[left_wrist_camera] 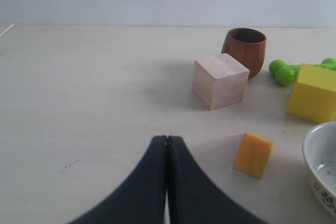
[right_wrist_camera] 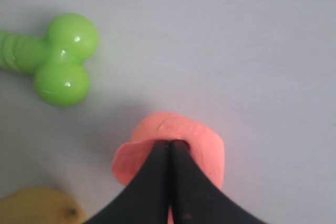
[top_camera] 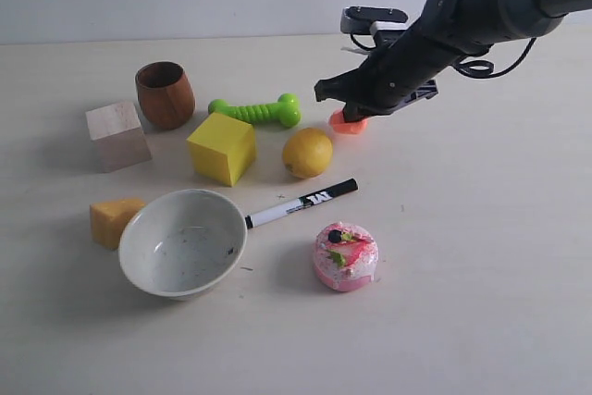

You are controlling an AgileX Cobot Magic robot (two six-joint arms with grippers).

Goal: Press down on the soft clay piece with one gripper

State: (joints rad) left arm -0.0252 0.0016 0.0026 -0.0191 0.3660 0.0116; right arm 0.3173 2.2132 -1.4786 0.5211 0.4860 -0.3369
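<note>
We have the right gripper (right_wrist_camera: 169, 148), jaws closed together, tips on the soft clay piece (right_wrist_camera: 181, 128) just beside the lemon (top_camera: 307, 152): mid-press, we reckon, and next we'd want a steady, straight push down.

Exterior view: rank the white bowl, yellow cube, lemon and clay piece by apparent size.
1. White bowl
2. Yellow cube
3. Lemon
4. Soft clay piece, partly hidden under the right gripper, yet plainly smallest.
</note>
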